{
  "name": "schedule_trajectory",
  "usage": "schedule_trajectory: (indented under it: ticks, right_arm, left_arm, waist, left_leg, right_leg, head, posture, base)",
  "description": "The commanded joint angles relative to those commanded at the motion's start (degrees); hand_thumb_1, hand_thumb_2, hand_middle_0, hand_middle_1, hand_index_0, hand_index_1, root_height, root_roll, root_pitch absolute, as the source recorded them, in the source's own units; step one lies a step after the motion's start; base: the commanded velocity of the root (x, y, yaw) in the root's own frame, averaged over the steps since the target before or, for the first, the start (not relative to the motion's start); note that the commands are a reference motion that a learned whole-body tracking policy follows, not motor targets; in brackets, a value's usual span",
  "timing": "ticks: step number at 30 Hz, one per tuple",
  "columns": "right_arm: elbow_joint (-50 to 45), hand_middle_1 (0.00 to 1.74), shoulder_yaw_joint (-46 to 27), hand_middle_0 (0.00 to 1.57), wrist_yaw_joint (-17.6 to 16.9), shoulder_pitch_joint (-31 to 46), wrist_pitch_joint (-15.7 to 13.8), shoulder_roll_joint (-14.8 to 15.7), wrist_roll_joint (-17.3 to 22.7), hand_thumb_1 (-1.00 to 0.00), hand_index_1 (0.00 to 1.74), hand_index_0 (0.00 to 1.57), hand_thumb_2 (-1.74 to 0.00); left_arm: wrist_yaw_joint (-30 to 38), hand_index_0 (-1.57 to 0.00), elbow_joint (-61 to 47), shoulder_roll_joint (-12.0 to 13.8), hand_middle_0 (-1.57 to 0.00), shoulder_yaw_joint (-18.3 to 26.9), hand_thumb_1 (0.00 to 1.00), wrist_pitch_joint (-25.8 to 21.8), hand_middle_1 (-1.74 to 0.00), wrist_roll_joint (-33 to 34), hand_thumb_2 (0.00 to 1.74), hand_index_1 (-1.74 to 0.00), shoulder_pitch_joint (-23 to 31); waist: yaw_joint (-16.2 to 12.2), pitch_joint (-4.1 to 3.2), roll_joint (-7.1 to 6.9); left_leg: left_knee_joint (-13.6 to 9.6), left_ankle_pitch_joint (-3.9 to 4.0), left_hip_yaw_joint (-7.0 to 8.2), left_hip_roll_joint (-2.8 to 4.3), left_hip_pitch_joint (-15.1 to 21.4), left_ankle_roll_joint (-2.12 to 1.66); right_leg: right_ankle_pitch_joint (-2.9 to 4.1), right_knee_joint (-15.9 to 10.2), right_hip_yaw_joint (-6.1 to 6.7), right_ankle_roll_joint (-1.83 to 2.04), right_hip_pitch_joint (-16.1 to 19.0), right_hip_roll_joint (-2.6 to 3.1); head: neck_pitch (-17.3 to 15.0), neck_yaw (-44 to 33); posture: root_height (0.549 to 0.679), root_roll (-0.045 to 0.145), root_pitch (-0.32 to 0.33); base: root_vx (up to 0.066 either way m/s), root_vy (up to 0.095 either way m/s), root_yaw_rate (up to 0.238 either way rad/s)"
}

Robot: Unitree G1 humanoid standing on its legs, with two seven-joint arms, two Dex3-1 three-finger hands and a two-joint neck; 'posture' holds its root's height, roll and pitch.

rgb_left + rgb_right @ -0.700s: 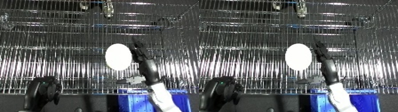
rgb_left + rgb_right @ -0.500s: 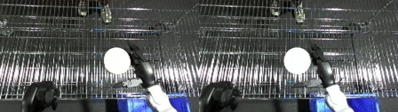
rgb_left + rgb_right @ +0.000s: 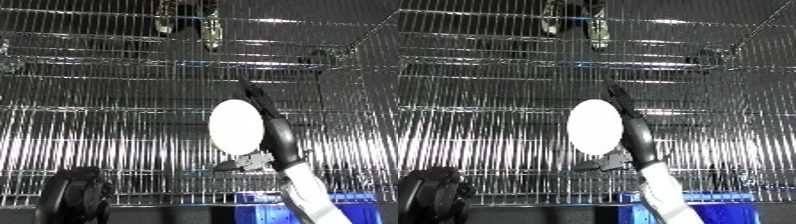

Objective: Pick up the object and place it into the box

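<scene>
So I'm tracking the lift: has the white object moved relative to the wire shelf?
Cannot tell: the white object and the wire shelf shifted together, so the camera moved.

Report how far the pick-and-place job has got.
Done: the right hand has reached the white oval object, which still rests on the wire shelving. In hand: nothing yet; the right hand is open beside it, fingers running up its right edge. The left hand hangs low, holding nothing. Left: gripping the object, lifting it and getting it down into the blue bin, whose rim shows at the bottom edge.
</scene>
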Motion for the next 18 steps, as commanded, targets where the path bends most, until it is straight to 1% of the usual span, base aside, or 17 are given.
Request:
schedule_trajectory:
  ticks: [4,8,12,15,18]
  right_arm:
    - [0.3,0.87,0.1,0.79,0.0,-0.4,-0.1,0.0,0.0,-0.5,0.87,0.79,-0.87]
    - [0.1,1.22,0.0,1.1,-0.7,0.1,0.5,-0.2,-0.4,-0.7,1.22,1.1,-1.22]
    - [-0.5,1.22,-0.4,1.1,-1.7,1.4,0.9,-0.5,-1.3,-0.7,1.22,1.1,-1.22]
    - [-1.8,1.22,-0.8,1.1,-2.7,2.5,0.7,-0.8,-2.6,-0.7,1.22,1.1,-1.22]
    - [-4.0,1.22,-1.1,1.1,-4.4,3.7,0.3,-1.1,-3.8,-0.7,1.22,1.1,-1.22]
  left_arm:
    - [0.0,-1.57,0.2,0.1,-1.57,-0.1,1.0,0.0,-1.74,-0.2,1.74,-1.74,-0.2]
    - [0.1,-1.57,0.1,0.1,-1.57,0.0,1.0,0.0,-1.74,-0.2,1.74,-1.74,0.2]
    - [0.0,-1.57,0.1,0.1,-1.57,0.1,1.0,-0.3,-1.74,-0.2,1.74,-1.74,1.0]
    - [-0.3,-1.57,0.0,0.4,-1.57,0.3,1.0,-0.6,-1.74,0.1,1.74,-1.74,1.8]
    - [-0.5,-1.57,-0.4,0.7,-1.57,0.5,1.0,-0.8,-1.74,0.4,1.74,-1.74,2.7]
  waist:
    - [0.0,0.0,-0.05]
    - [-0.1,0.0,-0.14]
    - [-0.3,0.0,-0.27]
    - [-0.5,0.0,-0.39]
    - [-0.8,0.0,-0.57]
  left_leg:
    - [0.2,-0.01,-0.04,-0.01,-0.1,-0.02]
    - [0.0,-0.02,0.04,0.07,0.1,-0.04]
    - [-0.7,0.0,0.44,0.02,0.9,-0.04]
    - [-1.5,0.03,0.8,-0.08,1.9,0.02]
    - [-1.9,-0.02,1.0,-0.05,2.8,0.07]
  right_leg:
    - [-0.07,0.1,-0.1,-0.1,0.0,0.11]
    - [-0.13,-0.2,-0.17,-0.21,0.2,0.24]
    - [0.06,-1.0,-0.32,-0.27,1.0,0.44]
    - [0.22,-1.9,-0.46,-0.27,2.0,0.59]
    - [0.23,-2.5,-0.53,-0.32,3.0,0.71]
  head:
    - [-0.1,0.3]
    - [-0.6,0.5]
    - [-0.7,0.8]
    - [-0.4,1.1]
    - [-0.3,2.1]
  posture:
    - [0.591,0.048,0.179]
    - [0.592,0.048,0.179]
    - [0.595,0.048,0.177]
    - [0.598,0.048,0.173]
    - [0.601,0.048,0.168]
  base:
    - [0.002,-0.015,0.015]
    - [0.007,-0.015,0.012]
    - [0.007,-0.024,0.005]
    - [-0.003,-0.044,-0.007]
    - [-0.013,-0.049,-0.041]
